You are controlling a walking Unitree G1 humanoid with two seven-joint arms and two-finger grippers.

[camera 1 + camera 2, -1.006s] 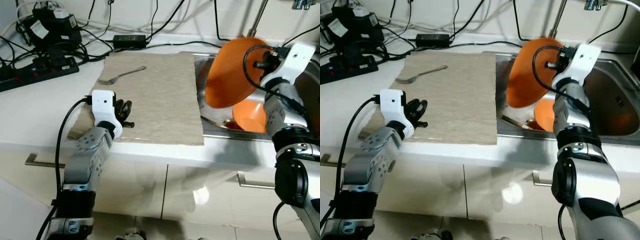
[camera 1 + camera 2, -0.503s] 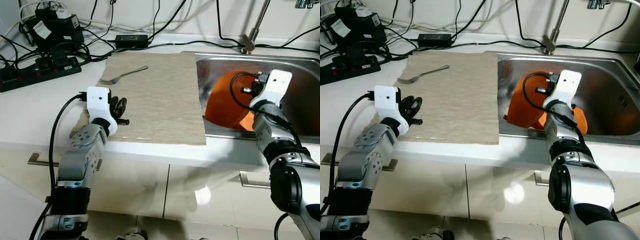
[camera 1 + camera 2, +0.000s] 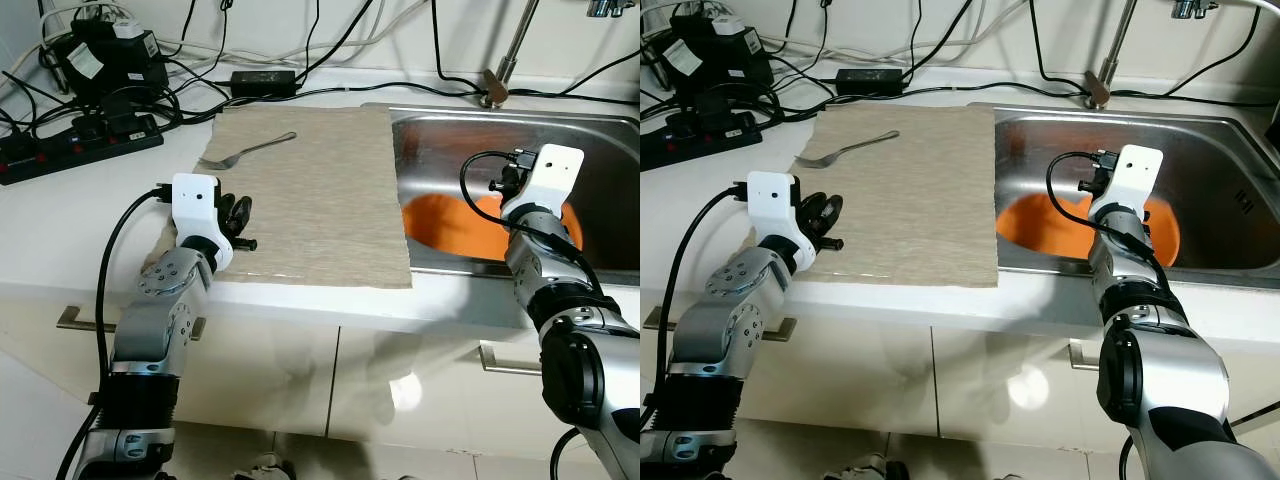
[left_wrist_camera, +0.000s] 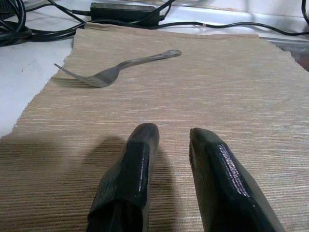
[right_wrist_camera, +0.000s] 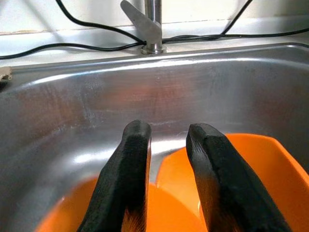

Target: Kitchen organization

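Orange dishes, two of them, lie in the steel sink (image 3: pixel 600 140): a flat plate (image 3: pixel 445 225) toward the counter side and a bowl (image 3: pixel 570 225) beside it, partly hidden by the right arm. One metal fork (image 3: pixel 245 152) lies on the tan cloth mat (image 3: pixel 320 200), its long axis slanting across the mat's far left corner, tines toward the left edge and handle toward the wall. The left gripper (image 3: pixel 238 215) rests over the mat's near left edge.

From the left wrist, the left gripper's two black fingers (image 4: pixel 133 179) stand slightly parted over the weave, nothing between them, the fork well ahead.

From the right wrist, the right gripper (image 5: pixel 169 166) hangs in the basin, fingers slightly apart and empty, above both orange dishes, faucet base (image 5: pixel 152 26) beyond
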